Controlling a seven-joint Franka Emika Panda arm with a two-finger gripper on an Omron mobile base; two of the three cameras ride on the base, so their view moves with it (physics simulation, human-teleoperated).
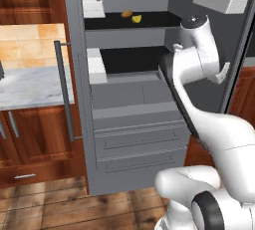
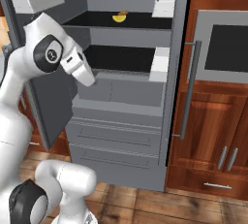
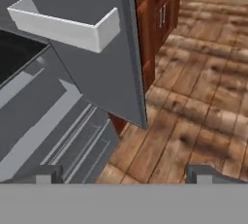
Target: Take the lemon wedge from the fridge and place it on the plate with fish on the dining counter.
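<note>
The fridge [image 1: 134, 99] stands with both doors swung open. On its upper black shelf lies the lemon wedge [image 1: 136, 19] [image 2: 118, 18], tiny and bright yellow, beside an orange-brown rounded food item [image 1: 127, 13]. My gripper [image 3: 126, 175] is open with nothing between its fingertips [image 3: 48, 173]. It hangs lower than that shelf, in front of the fridge's right half, well apart from the wedge. It looks down past the open door [image 3: 97, 72] at the floor. My hand [image 2: 81, 70] points downward. The plate with fish and the dining counter are out of view.
White bins [image 1: 92, 4] [image 3: 63, 24] hang inside both doors. The left door's bar handle [image 1: 64, 89] juts out by a small marble worktop [image 1: 30, 87]. Grey drawers [image 2: 114, 143] sit below the shelves. A built-in oven [image 2: 226, 48] and wood cabinets flank the fridge above plank floor [image 3: 203, 72].
</note>
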